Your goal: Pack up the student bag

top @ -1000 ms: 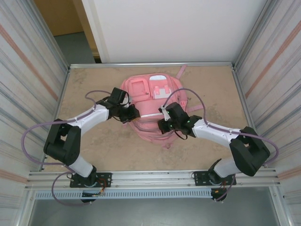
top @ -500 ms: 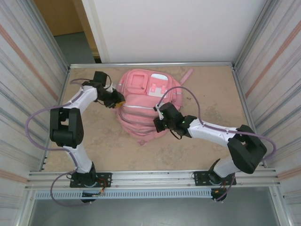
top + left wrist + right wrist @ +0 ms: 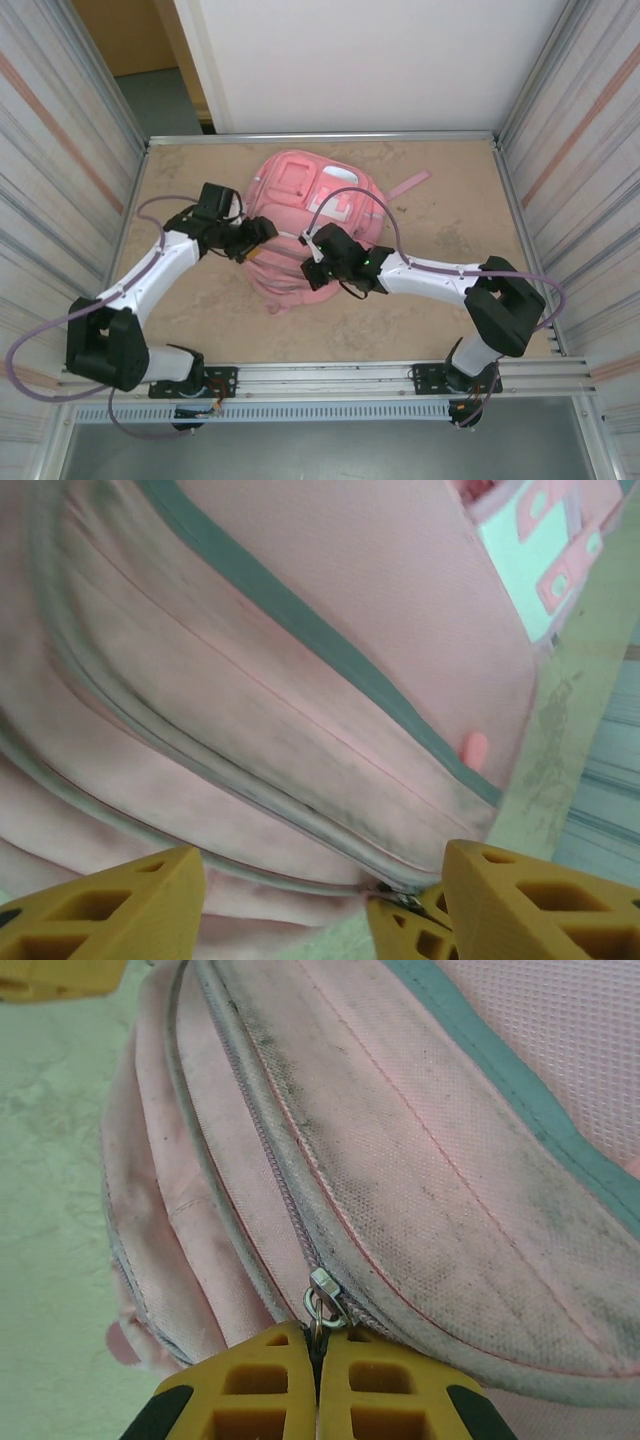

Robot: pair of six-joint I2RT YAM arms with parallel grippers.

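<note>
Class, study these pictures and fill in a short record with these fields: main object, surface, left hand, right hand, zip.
main object: pink backpack, lying with its front pockets facing up
surface: sandy-brown table
left hand: open, fingers spread at the backpack's edge, holding nothing
right hand: shut on the metal zip pull
zip: teeth look closed along the stretch beyond the zip pull

Left end effector (image 3: 320, 905) has its fingers spread apart; right end effector (image 3: 318, 1350) is pinched closed.
</note>
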